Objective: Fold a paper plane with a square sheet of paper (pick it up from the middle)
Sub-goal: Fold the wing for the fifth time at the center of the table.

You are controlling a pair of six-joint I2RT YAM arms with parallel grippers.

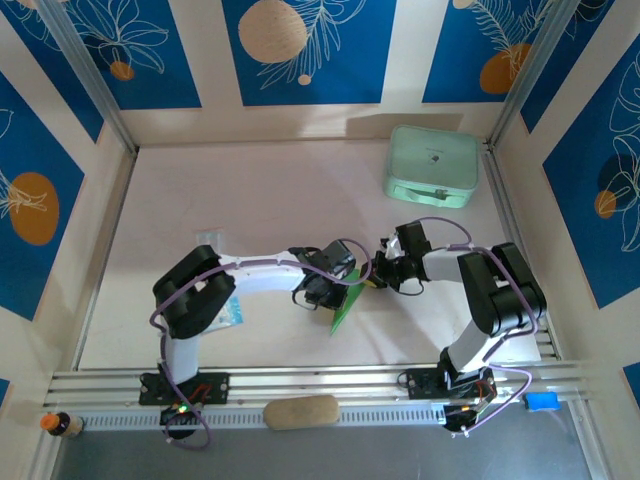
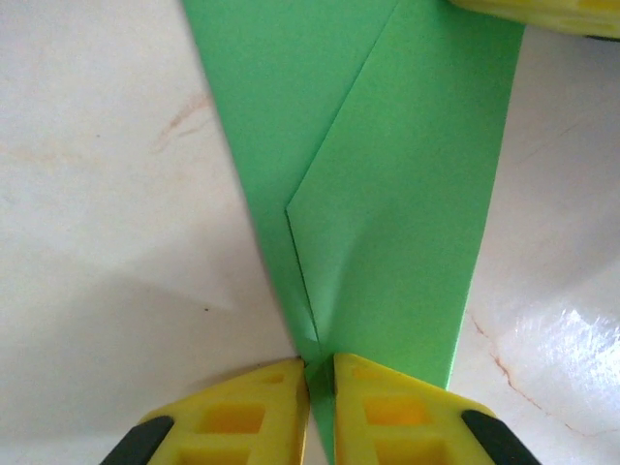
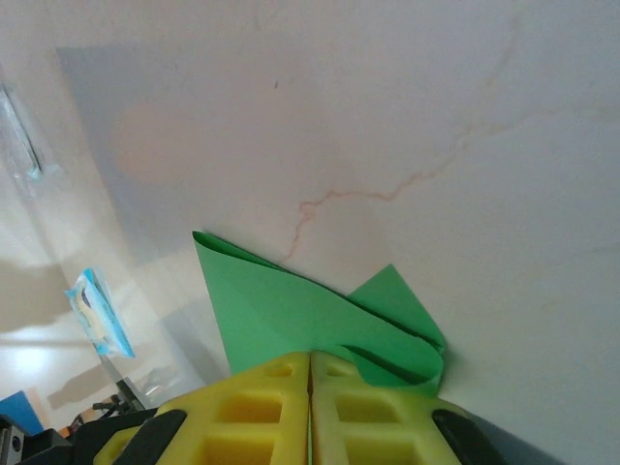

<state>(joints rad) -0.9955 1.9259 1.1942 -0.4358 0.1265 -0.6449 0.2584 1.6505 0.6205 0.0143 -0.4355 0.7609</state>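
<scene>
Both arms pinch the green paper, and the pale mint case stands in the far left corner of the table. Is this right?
Not quite: the mint case stands in the far right corner, as the top external view shows.

1. Left gripper (image 1: 338, 296) and right gripper (image 1: 375, 280) meet mid-table, both at the green paper (image 1: 345, 310).
2. Mint case (image 1: 432, 165) at the far right, well apart.
3. Clear packet (image 1: 233, 309) beside the left arm.

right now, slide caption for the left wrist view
Left gripper pinches the narrow end of the folded green paper.
</scene>
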